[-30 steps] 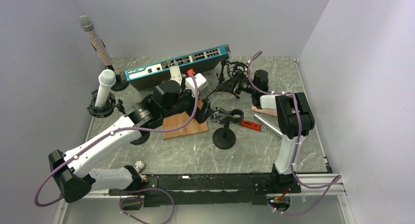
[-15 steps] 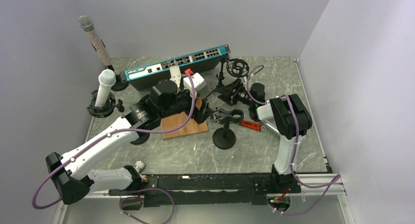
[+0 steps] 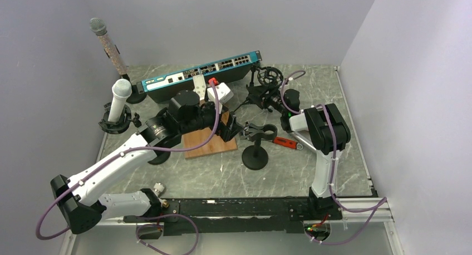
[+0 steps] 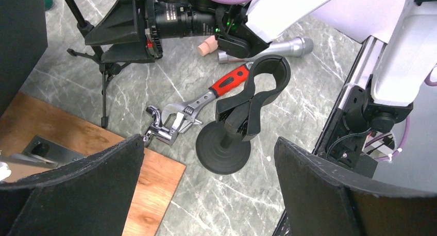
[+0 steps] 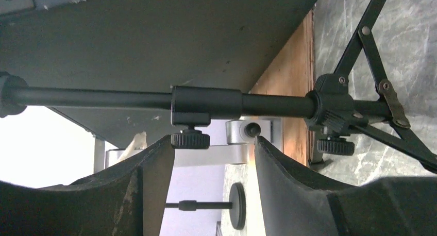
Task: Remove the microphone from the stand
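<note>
Walls (image 3: 234, 21) hem table (image 3: 222, 177) (three sides); white microphone (image 3: 119, 97) stands far-left.

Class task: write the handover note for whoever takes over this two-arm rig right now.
Left claw: open, empty, over the black round-based clip stand, its clip empty.
Right claw: open, empty, tips at the black tripod stand's pole.
Silver microphone lies on the grey marble table near the clip stand.
Done: it is off any stand.
Left: white microphone sits upright in its black ring stand, far left; perhaps lift it out.
</note>
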### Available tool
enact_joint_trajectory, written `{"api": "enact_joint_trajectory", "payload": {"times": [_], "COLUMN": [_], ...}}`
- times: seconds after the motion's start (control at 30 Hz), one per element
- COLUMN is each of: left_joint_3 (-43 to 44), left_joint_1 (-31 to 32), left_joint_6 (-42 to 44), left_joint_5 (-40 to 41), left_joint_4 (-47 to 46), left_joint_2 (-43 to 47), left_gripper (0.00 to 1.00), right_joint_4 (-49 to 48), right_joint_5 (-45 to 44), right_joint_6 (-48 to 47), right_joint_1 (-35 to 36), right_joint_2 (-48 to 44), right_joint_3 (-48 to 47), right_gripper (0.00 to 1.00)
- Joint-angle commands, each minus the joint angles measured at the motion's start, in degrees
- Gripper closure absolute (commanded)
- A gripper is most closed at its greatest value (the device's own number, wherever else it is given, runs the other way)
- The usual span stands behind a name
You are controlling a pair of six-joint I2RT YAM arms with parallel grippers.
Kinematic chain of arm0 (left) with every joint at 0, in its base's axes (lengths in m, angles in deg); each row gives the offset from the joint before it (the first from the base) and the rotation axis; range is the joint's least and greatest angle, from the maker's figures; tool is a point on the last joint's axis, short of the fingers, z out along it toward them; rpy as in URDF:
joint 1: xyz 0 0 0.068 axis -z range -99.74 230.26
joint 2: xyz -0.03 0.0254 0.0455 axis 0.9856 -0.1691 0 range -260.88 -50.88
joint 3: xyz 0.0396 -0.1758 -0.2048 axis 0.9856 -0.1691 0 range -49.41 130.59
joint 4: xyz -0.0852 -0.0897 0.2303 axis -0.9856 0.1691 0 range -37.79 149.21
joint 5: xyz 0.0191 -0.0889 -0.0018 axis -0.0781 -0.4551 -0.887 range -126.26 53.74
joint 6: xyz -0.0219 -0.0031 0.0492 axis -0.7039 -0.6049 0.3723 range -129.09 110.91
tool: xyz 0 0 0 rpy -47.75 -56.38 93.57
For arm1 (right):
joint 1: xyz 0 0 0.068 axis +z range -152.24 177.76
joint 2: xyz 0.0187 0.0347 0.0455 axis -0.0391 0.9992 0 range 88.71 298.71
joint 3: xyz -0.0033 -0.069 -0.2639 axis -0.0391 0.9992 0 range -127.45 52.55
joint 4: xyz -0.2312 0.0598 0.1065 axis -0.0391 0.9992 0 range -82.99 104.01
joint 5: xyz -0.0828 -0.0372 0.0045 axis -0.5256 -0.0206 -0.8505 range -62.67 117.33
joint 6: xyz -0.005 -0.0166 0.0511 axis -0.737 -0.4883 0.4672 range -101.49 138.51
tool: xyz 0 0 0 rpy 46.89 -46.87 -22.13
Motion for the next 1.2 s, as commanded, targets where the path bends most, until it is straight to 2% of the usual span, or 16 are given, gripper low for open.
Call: {"api": "enact_joint_trajectory", "payload": {"times": [0.0, 0.1, 0.27, 0.4, 0.5, 0.6, 0.63, 0.87, 1.0, 1.17], "left_joint_3": [0.2, 0.6, 0.6, 0.5, 0.6, 0.7, 0.7, 0.6, 0.7, 0.7], "left_joint_1": [-0.3, -0.2, -0.2, -0.3, -0.3, -0.3, -0.3, -0.3, -0.3, -0.8], "left_joint_6": [-1.3, -1.5, -1.7, -1.6, -1.8, -1.6, -1.6, -1.5, -1.4, -1.4], "left_joint_5": [-2.2, -3.1, -3.6, -3.3, -3.9, -3.7, -3.6, -3.4, -3.4, -3.2], "left_joint_4": [-3.0, -2.6, -2.8, -2.8, -2.7, -2.6, -2.5, -2.6, -2.5, -2.5], "left_joint_2": [2.1, 1.6, 2.0, 2.0, 1.4, 1.1, 1.0, 0.6, 0.5, 0.2], "left_gripper": [0.01, 0.01, 0.01, 0.01, 0.01, 0.01, 0.01, 0.01, 0.01, 0.01], "right_joint_4": [-1.6, 2.9, 2.5, 10.0, 15.8, 23.0, 25.9, 44.6, 50.0, 50.2], "right_joint_5": [-3.6, -3.7, -3.7, -3.8, -5.0, -6.2, -7.0, -15.1, -18.3, -15.8], "right_joint_6": [0.3, -0.3, 0.4, -4.1, -8.0, -13.3, -15.8, -33.3, -38.1, -38.6], "right_joint_1": [-0.2, -0.1, -0.4, -0.4, -0.4, 0.1, 0.1, 1.7, 2.7, 2.7], "right_joint_2": [-0.9, -0.8, 0.0, -2.3, -4.2, -5.5, -5.9, -8.6, -10.1, -10.8], "right_joint_3": [-1.9, -3.3, -3.5, -4.8, -5.4, -7.5, -8.3, -13.4, -15.1, -15.6], "right_gripper": [0.4, 0.44, 0.5, 0.56, 0.69, 0.95, 1.0, 1.0, 1.0, 1.0]}}
